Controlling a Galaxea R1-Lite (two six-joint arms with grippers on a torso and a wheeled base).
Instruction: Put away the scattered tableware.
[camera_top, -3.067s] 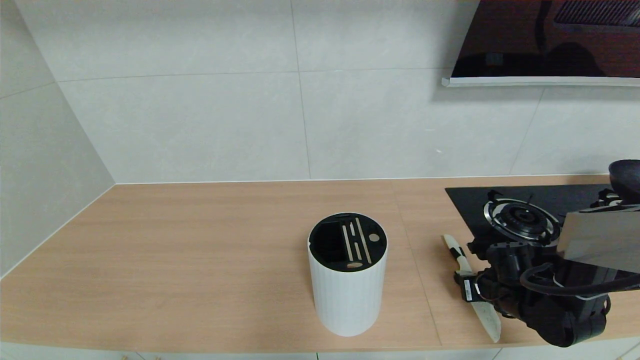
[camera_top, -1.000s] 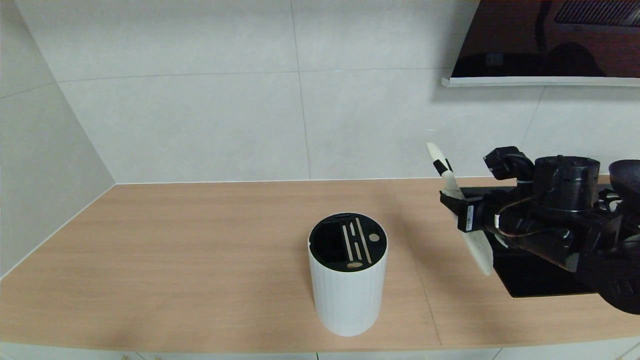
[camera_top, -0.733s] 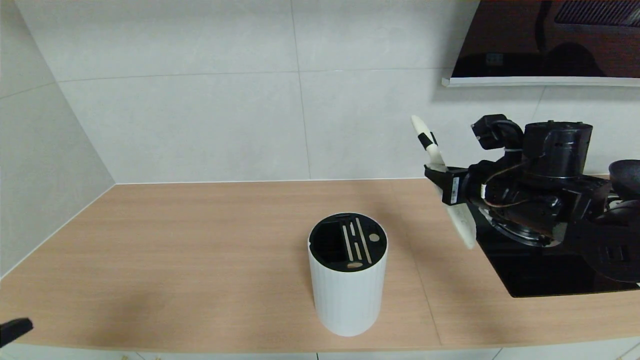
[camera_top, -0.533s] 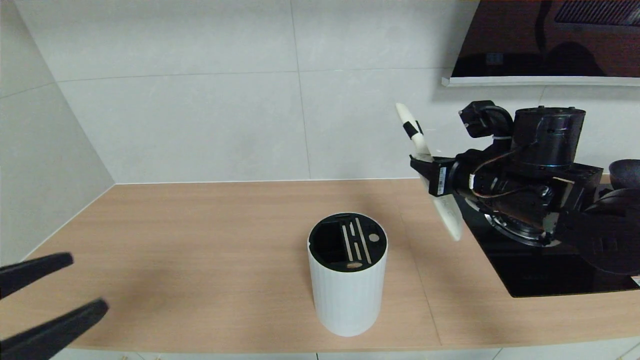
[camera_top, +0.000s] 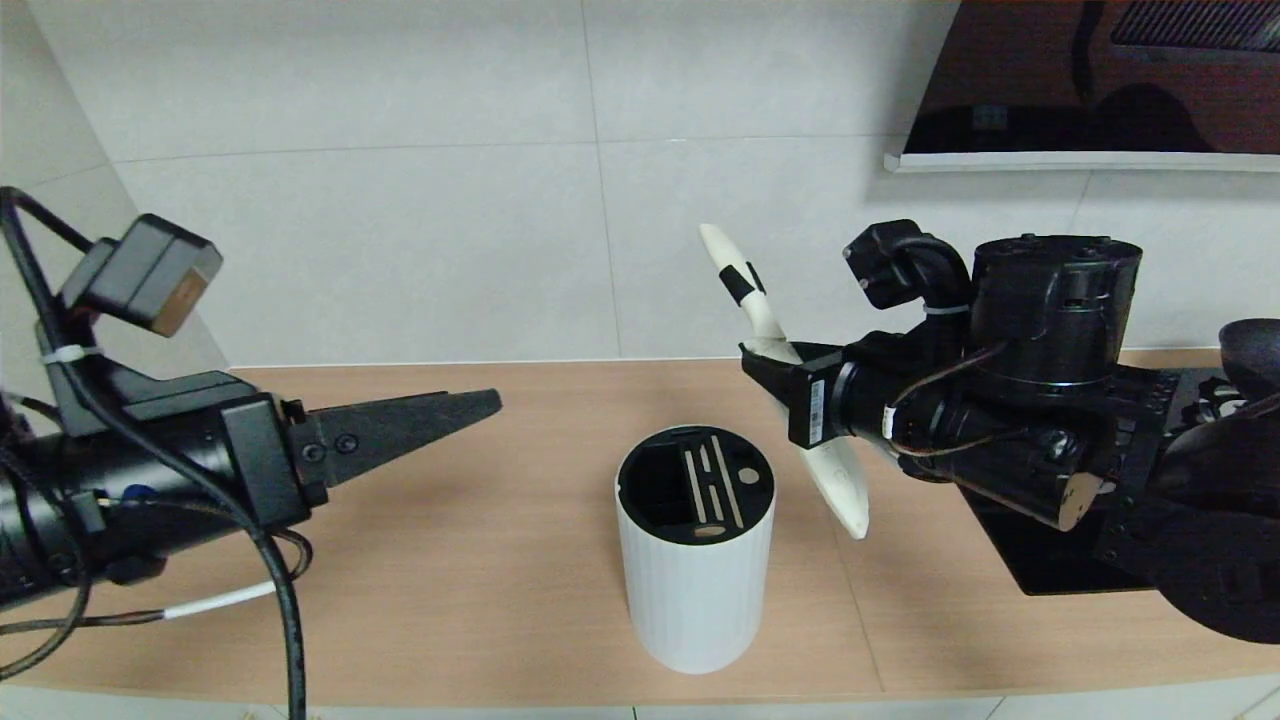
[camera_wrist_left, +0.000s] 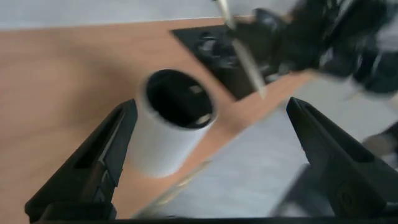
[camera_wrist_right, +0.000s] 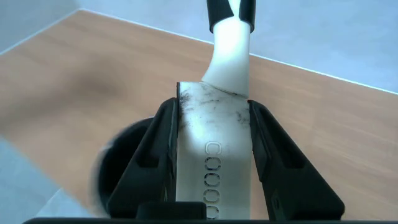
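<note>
A kitchen: wooden countertop, tiled wall, black gas hob and range hood overhead.

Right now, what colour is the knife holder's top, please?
The holder top is black, clearest in head view.

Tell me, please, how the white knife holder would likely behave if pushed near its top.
The knife holder is taller than wide, so a push up high could tip it. Being cylindrical, it would probably roll if toppled.
</note>
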